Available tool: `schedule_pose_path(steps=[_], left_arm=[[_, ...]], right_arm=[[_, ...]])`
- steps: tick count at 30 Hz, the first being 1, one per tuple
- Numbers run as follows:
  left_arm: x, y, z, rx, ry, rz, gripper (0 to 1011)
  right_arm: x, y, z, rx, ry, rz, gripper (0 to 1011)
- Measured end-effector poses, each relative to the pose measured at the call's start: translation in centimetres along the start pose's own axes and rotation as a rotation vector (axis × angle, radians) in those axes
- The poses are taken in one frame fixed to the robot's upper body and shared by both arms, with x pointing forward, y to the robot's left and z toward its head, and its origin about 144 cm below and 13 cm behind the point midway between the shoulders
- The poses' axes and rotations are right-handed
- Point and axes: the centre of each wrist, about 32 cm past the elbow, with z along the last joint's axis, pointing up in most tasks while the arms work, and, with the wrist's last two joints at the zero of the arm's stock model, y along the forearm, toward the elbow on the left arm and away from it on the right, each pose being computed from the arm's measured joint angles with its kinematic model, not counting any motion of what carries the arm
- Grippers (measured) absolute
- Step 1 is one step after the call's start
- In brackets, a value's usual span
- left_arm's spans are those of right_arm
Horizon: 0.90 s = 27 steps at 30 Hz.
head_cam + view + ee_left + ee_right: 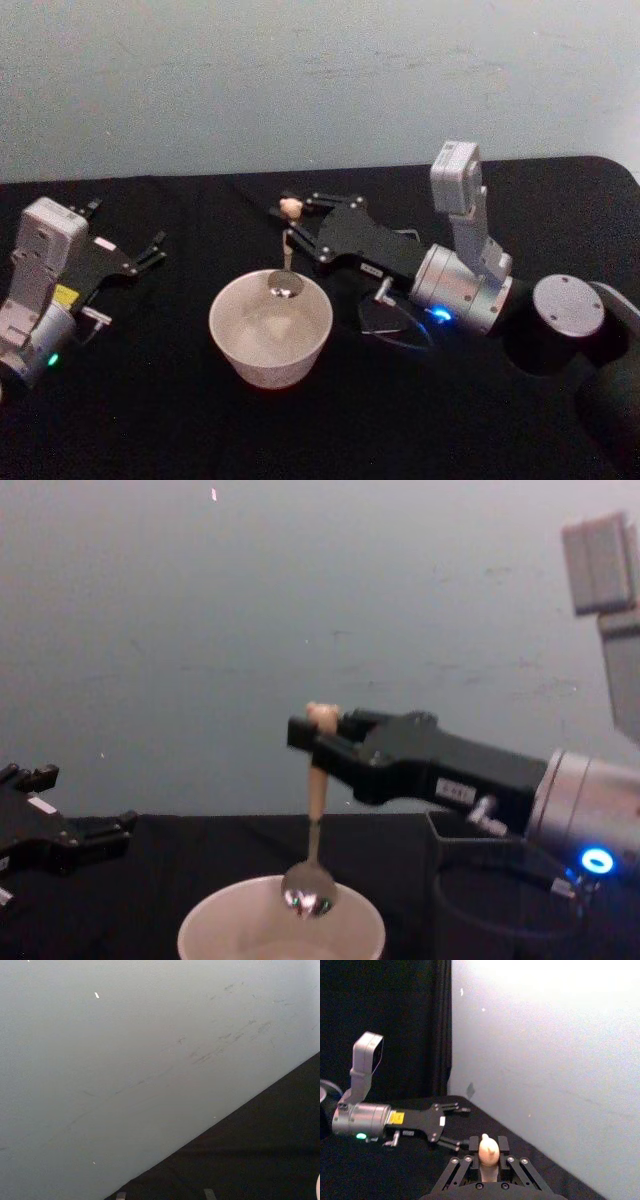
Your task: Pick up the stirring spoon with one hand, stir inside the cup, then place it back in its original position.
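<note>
My right gripper [291, 224] is shut on the stirring spoon [287, 250], a pale beige stick with a small bear head [488, 1147] on top. The spoon hangs upright and its metal bowl [307, 890] sits just inside the far rim of the cream-white cup [270, 328]. In the chest view the right gripper [312, 738] reaches in from the right, above the cup [280, 928]. My left gripper [152, 250] is open and is held still above the left of the table, well apart from the cup. The right wrist view shows the left gripper [458, 1127] farther off.
A dark holder with straight sides stands on the black table under the right arm. The black cloth [180, 420] covers the whole table, with a pale wall [300, 80] behind it.
</note>
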Motion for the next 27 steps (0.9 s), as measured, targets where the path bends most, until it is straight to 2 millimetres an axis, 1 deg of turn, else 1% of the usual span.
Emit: schedule_pose_path(steps=[2, 5, 6, 9, 16, 23, 27], left_arm=[[0.0, 0.0, 0.0, 0.000, 0.000, 0.000, 1001], [0.0, 0.0, 0.0, 0.000, 0.000, 0.000, 1001], [0.0, 0.0, 0.0, 0.000, 0.000, 0.000, 1001], [0.0, 0.0, 0.0, 0.000, 0.000, 0.000, 1001], [0.0, 0.0, 0.0, 0.000, 0.000, 0.000, 1002], [0.0, 0.0, 0.0, 0.000, 0.000, 0.000, 1001], [0.0, 0.0, 0.0, 0.000, 0.000, 0.000, 1001]], right_arm=[[0.1, -0.1, 0.5, 0.007, -0.004, -0.007, 215], [0.3, -0.5, 1.7, 0.028, -0.012, -0.030, 215], [0.3, -0.5, 1.7, 0.028, -0.012, -0.030, 215], [0.6, -1.0, 3.0, 0.052, -0.021, -0.051, 214], [1.0, -2.1, 5.0, 0.100, -0.036, -0.080, 214], [1.4, -3.4, 6.2, 0.123, -0.059, -0.115, 215], [1.5, -4.2, 6.5, 0.123, -0.068, -0.133, 215]])
